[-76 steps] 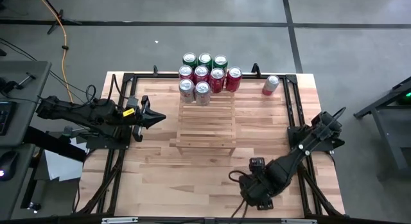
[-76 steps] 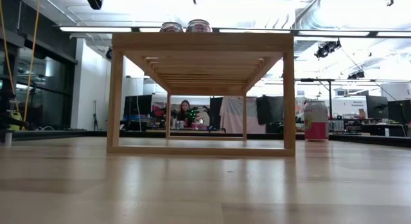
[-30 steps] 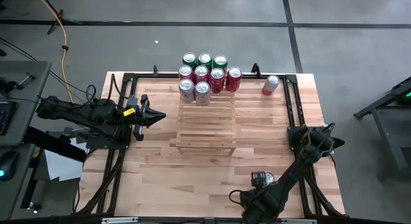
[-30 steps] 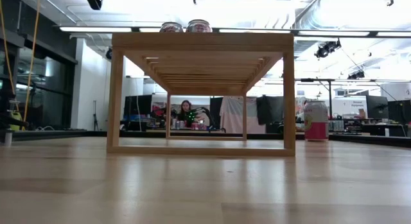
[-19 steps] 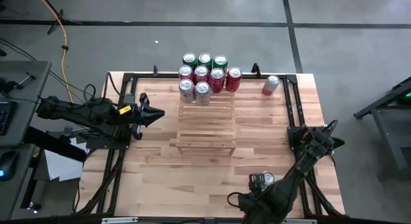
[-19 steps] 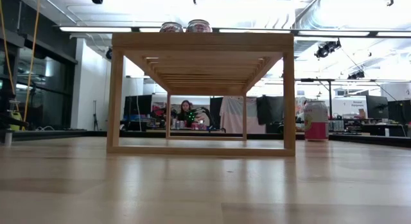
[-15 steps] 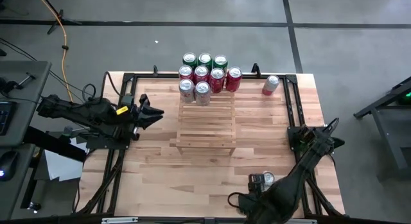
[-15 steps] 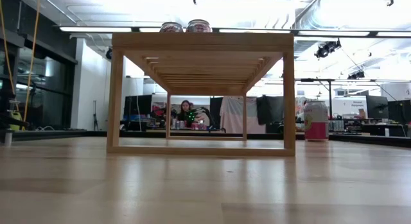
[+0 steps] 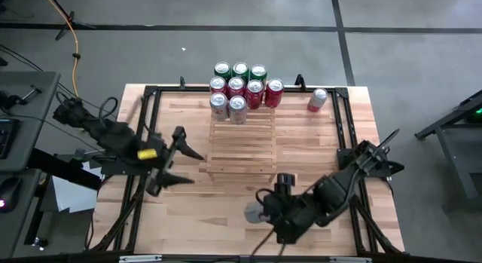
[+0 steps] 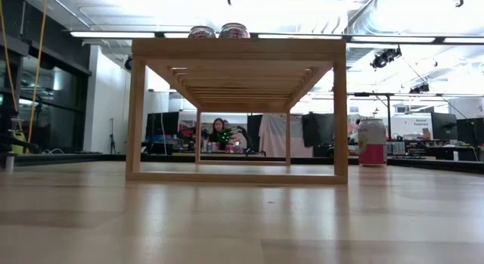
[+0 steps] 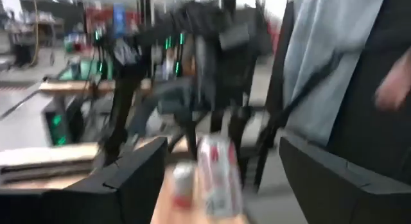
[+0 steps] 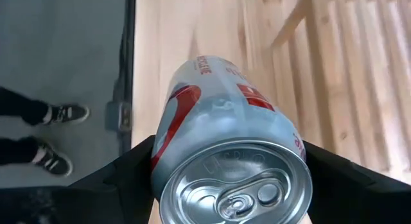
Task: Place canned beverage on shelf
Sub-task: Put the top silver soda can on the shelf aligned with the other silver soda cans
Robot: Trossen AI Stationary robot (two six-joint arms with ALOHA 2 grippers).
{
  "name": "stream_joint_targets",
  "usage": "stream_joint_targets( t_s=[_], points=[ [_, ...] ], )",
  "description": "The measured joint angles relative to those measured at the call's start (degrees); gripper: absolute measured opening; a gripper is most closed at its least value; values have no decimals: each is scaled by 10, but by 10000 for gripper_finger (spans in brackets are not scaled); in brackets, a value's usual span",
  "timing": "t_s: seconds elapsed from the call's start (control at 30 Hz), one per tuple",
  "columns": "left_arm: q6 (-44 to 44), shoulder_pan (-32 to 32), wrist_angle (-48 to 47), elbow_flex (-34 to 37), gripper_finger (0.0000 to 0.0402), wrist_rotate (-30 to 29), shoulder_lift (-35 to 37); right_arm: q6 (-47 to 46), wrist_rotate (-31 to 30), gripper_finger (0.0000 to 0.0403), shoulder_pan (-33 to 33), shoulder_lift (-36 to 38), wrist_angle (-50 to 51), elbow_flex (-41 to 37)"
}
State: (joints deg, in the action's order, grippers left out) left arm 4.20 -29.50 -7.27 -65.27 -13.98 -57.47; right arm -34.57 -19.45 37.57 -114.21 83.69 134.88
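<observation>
Right pincer (image 9: 260, 212) high over the counter (image 9: 188, 210), just off the shelf's (image 9: 242, 146) near edge, clamped on a silver-and-red can (image 12: 228, 153) held tilted in the air, top toward the wrist camera. Left pincer (image 9: 181, 163) spread wide, holding nothing, beside the shelf's left edge. Nine cans (image 9: 239, 87) crowded upright at the shelf's far end; one more can (image 9: 317, 99) standing alone on the counter, far right.

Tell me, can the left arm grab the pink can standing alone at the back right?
Probably not easily. The left gripper is open near the table's left side, and the shelf with its cans stands between it and the pink can.
</observation>
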Motion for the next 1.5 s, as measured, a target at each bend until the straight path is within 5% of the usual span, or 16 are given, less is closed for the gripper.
stream_joint_targets(
  t_s=[0.23,0.5,0.73,1.13,1.5],
  points=[
    [-13,5,-174,-118,311,-52,-108,102,-11,288,-43,4,-80,1],
    [88,14,-193,-122,338,16,-173,183,-29,288,-80,4,-102,1],
    [108,20,-190,-122,343,19,-223,243,-17,288,-100,4,-150,1],
    [141,41,-190,-122,342,105,-264,286,-24,288,-110,4,-198,1],
    [124,45,-191,-121,279,82,-254,292,-29,288,-114,5,-197,2]
  ],
)
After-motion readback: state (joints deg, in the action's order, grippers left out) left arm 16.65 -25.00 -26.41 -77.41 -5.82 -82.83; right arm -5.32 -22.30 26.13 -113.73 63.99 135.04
